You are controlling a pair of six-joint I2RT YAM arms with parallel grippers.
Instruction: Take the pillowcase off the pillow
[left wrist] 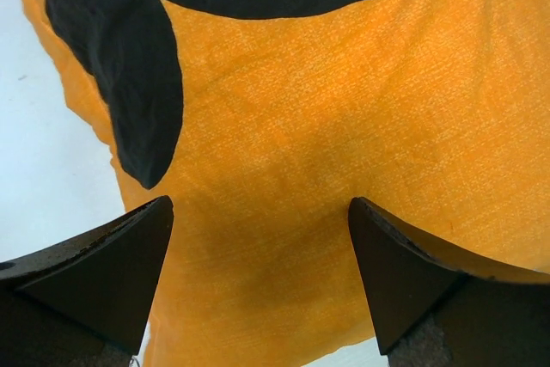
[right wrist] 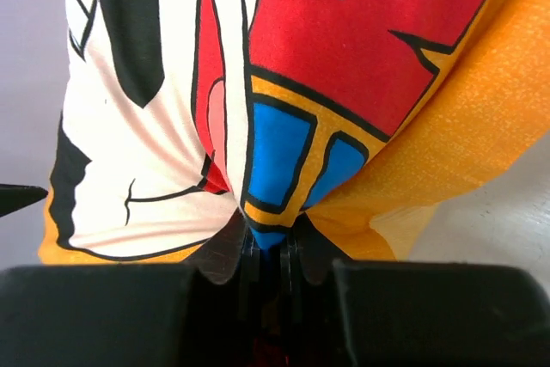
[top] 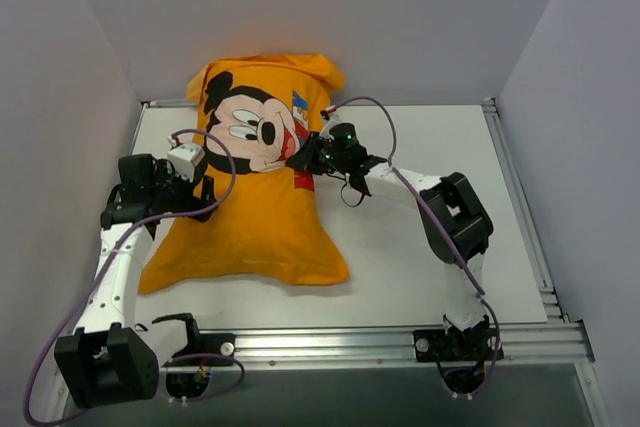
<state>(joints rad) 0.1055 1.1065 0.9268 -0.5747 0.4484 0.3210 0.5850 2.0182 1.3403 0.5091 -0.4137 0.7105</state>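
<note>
The orange-yellow pillowcase with the Mickey Mouse face lies stuffed on the white table, its far end propped against the back wall. The white pillow is hidden inside it. My right gripper is shut on a pinched fold of the printed fabric at the case's right side, by the red and blue lettering. My left gripper is open at the case's left edge; its two fingertips straddle plain orange cloth without closing on it.
Grey walls enclose the table on the left, back and right. A metal rail runs along the near edge between the arm bases. Purple cables loop from both arms over the pillowcase.
</note>
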